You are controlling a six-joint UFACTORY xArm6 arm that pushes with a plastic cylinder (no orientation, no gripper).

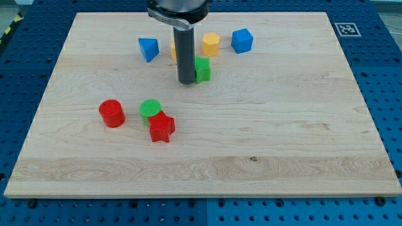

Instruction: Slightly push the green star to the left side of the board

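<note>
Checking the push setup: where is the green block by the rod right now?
The green block sits in the view's upper middle, right against my tip on its right side, just below the yellow block; its shape is partly hidden.

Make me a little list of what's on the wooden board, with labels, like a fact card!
board: wooden board on a blue perforated table
my tip: touching the left side of the green block
green block: right of the tip, shape partly hidden
red cylinder: toward the view's left
green cylinder: right of the red cylinder
red star: touching the green cylinder
blue blocks: triangular one, cube
yellow blocks: one near the top, another mostly hidden behind the rod
</note>
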